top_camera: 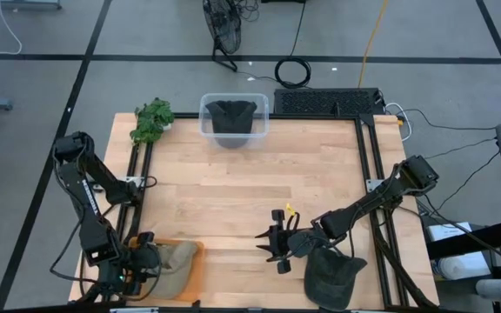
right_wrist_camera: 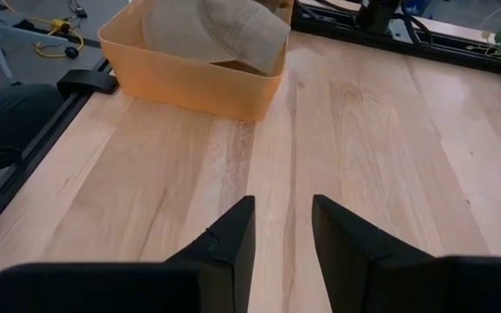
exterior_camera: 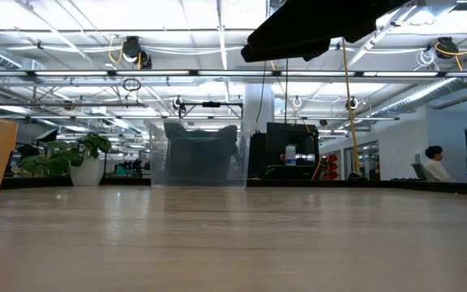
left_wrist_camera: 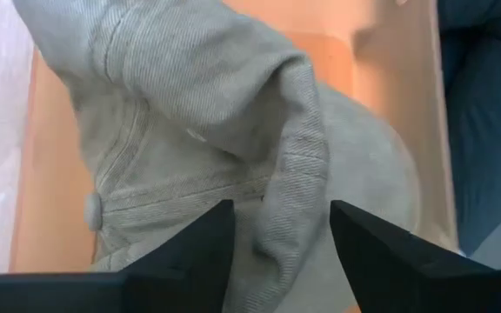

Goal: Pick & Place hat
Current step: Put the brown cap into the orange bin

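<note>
Wooden planks make up the surface (top_camera: 233, 200), whose wide middle lies bare between the two arms; printed lettering runs along the left arm. At the near left corner an orange bin (right_wrist_camera: 190, 74) holds a beige hat (left_wrist_camera: 190, 113). Over it hangs the left tool (left_wrist_camera: 277, 235), its fingers parted astride a fold of the cloth. Near the front edge, the right tool (right_wrist_camera: 281, 239) stands open over bare wood. By the right arm lies a dark hat (top_camera: 330, 276). At the far edge a clear tub (top_camera: 233, 120) holds another dark hat, beside a plant (top_camera: 152, 120).
</note>
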Robot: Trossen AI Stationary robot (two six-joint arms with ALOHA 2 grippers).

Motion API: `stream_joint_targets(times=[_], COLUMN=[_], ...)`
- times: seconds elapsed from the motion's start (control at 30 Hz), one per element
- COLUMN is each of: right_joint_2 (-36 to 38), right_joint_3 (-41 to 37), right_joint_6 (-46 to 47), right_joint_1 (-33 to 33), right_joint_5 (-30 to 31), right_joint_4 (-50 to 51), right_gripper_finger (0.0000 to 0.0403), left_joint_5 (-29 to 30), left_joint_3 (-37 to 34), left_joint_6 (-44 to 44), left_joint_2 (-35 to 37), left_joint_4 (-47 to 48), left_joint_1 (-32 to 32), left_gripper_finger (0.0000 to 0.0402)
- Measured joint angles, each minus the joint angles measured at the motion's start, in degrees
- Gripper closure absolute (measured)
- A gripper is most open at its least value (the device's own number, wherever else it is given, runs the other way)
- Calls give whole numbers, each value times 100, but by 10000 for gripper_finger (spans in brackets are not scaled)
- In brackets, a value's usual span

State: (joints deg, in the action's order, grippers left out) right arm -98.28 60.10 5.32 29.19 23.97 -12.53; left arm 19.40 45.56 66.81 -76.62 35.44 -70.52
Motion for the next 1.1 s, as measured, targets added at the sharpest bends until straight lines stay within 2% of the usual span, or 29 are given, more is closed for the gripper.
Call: stream_joint_targets(times=[0.23, 0.37, 0.47, 0.6, 0.73, 0.87, 1.1], right_joint_2=[-13, -105, -291, -703, -1154, -1549, -1600], right_joint_3=[0, -2, 0, 207, 961, 1718, 1683], right_joint_6=[15, -273, -632, -940, -945, -1126, -1096], right_joint_1=[-20, -51, -125, -437, -771, -892, -898], right_joint_5=[-11, -7, -67, -873, -1542, -1722, -1649], right_joint_4=[-361, -1036, -1997, -3166, -2696, -1884, -1624], right_gripper_finger=[309, 309, 309, 309, 310, 310, 310], left_joint_5=[-116, -208, -238, -235, -348, -542, -645], left_joint_3=[0, 5, 76, 138, 138, 140, 160], left_joint_6=[34, -209, -554, -744, -734, -713, -725], left_joint_2=[-159, -89, -68, -61, -61, -38, 271], left_joint_4=[83, 83, 96, 92, 96, 104, 91], left_joint_1=[0, 2, 0, 27, 88, 159, 192], left_gripper_finger=[197, 203, 219, 245, 263, 273, 289])
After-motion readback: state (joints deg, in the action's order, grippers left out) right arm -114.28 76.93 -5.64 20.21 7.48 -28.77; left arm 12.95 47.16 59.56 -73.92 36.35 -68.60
